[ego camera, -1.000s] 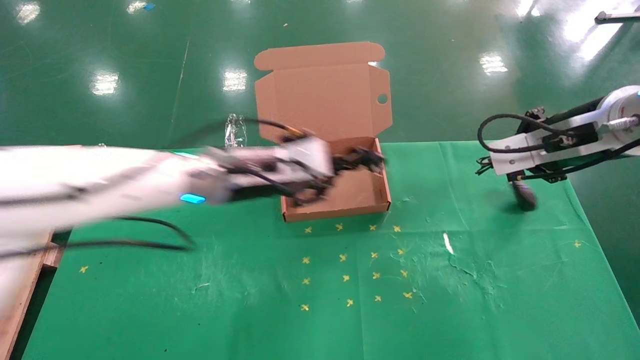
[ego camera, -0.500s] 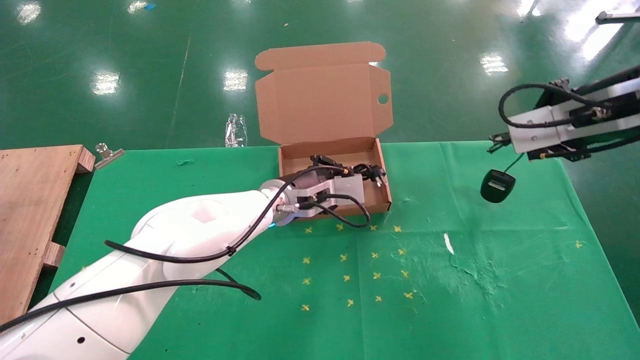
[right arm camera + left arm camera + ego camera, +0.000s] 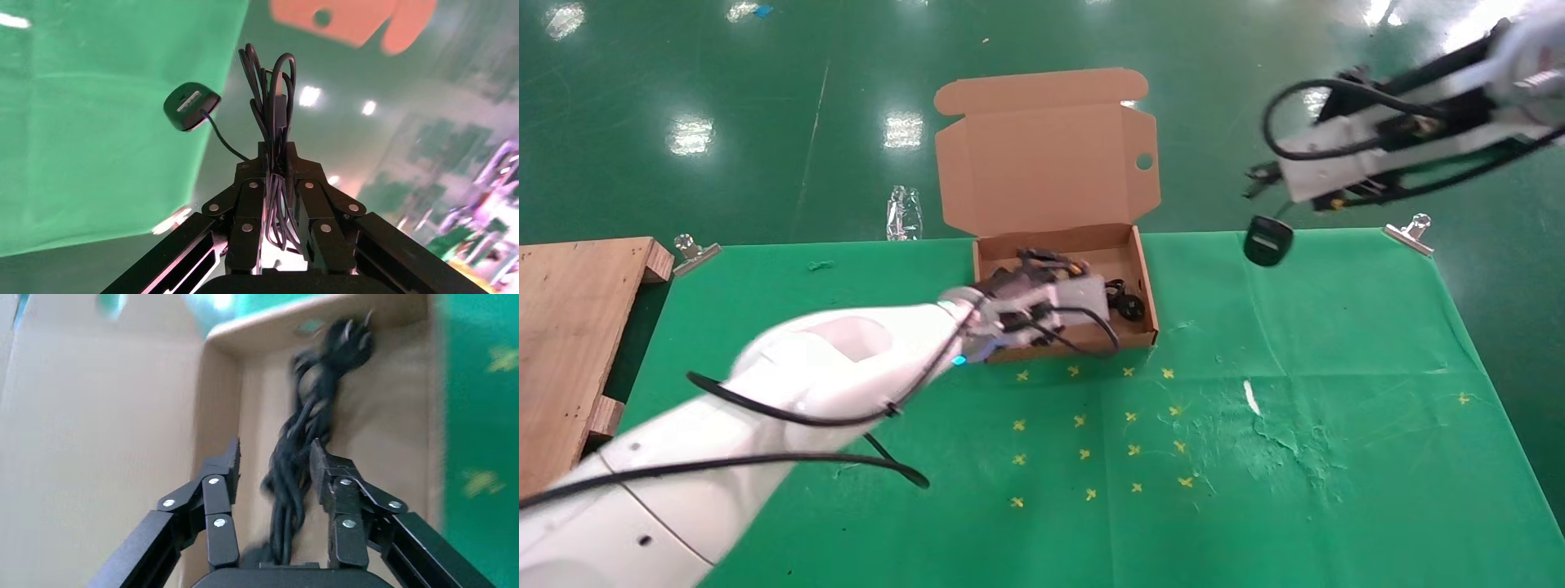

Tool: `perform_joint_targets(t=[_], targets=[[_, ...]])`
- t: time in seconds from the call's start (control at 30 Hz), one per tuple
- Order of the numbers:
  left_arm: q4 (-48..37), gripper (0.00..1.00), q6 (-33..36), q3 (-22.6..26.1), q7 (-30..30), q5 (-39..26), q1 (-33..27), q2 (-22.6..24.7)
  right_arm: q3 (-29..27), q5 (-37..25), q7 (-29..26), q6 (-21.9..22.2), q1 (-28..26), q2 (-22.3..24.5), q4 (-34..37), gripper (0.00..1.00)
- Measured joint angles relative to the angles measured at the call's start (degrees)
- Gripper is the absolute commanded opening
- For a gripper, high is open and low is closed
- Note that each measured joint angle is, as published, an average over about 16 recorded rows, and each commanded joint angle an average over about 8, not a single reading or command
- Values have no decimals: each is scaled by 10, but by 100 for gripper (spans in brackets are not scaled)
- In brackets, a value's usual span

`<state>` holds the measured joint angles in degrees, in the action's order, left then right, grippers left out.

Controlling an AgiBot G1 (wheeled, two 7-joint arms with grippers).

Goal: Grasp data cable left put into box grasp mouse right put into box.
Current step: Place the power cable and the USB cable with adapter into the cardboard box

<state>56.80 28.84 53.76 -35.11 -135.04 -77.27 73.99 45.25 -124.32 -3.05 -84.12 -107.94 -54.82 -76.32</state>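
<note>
The box (image 3: 1065, 163) is matt brown corrugated cardboard, and the desk (image 3: 1336, 457) wears a green cloth, scuffed and wrinkled. At 9 o'clock sits a rough wooden pallet (image 3: 568, 327); the green floor (image 3: 723, 98) is glossy, mirroring lights.

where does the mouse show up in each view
Head view: the mouse dangles by its thin cord under the right gripper, above the table's far edge, right of the box.
Left wrist view: not in it; only the power cord in the box.
Right wrist view: the mouse hangs beyond the fingers, which clamp its bundled cord.
Shared landmark: the box lid's round hole.
</note>
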Motion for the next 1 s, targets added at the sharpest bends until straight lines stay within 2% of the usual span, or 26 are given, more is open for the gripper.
perform_joint_targets(t=[0.23,0.43,0.73,1.0], targets=[[-2,100,-12,-41,-48,8,-19,-71,8,14,32,32,-5,-62,22,0],[-3,100,-18,-71,-76,-3,-27,-118,16,37,69,62,-5,-128,67,0],[-2,100,-15,-85,-98,-32,-24,-128,34,69,120,90,1,-203,160,0],[6,100,-10,-90,-109,-46,-21,-127,61,74,137,108,10,-222,238,0]])
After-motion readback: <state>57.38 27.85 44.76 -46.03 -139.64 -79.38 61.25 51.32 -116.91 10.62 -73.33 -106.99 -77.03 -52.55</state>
